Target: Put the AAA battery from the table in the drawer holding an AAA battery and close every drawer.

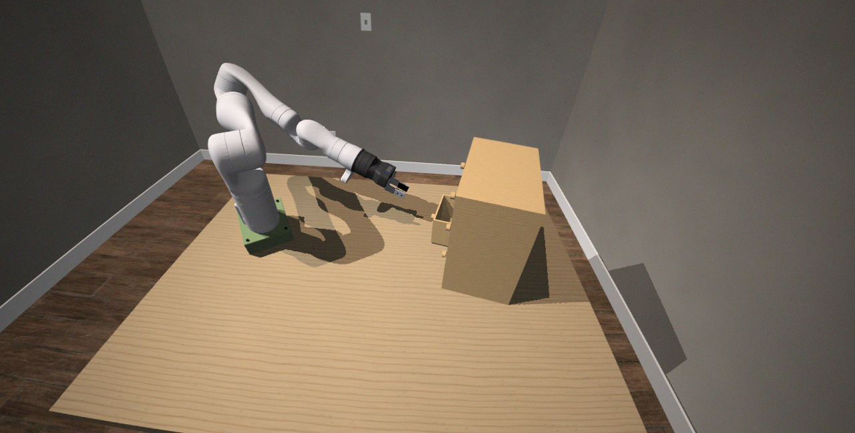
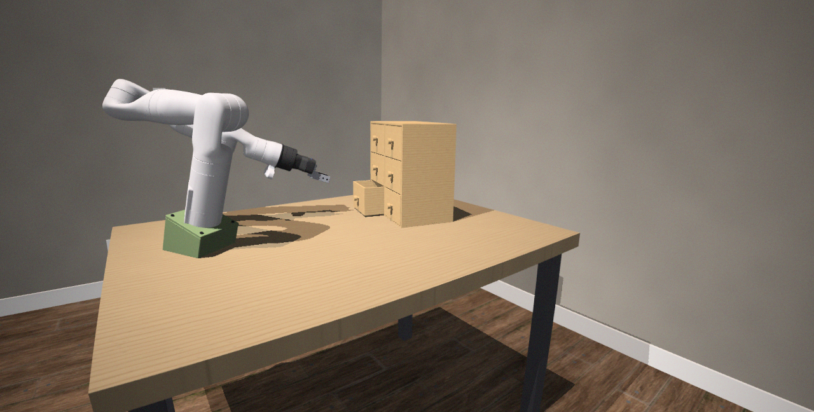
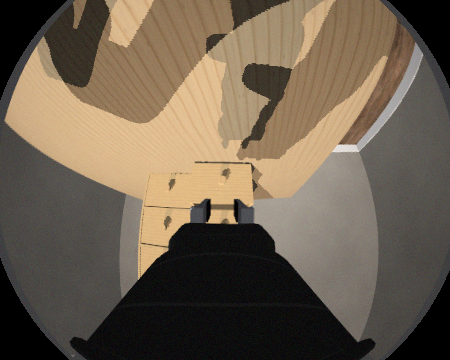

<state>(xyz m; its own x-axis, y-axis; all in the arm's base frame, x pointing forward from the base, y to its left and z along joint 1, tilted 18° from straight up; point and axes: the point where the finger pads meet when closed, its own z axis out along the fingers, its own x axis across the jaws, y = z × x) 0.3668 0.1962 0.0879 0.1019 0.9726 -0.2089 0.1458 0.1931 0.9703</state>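
The wooden chest [image 1: 501,173] [image 2: 427,176] [image 3: 157,196] stands upright with two columns of three drawers. Its bottom drawer [image 1: 440,234] [image 2: 369,199] [image 3: 240,185] in the column farther from the exterior camera stands partly out; the other drawers look pushed in. Its inside is dark and its contents cannot be made out. My gripper [image 1: 404,191] [image 2: 325,178] [image 3: 222,206] is open, its fingers partway apart with nothing seen between them. It hangs tilted down in front of the open drawer, higher than its rim and short of the chest. No AAA battery is visible in any view.
Small knobs stick out from the drawer fronts, among them the open drawer's knob [image 2: 356,199] [image 3: 226,173]. The green arm base [image 1: 267,240] [image 2: 199,237] stands on the table [image 1: 334,335] [image 2: 284,290] opposite the chest. The arm's shadows fall between them.
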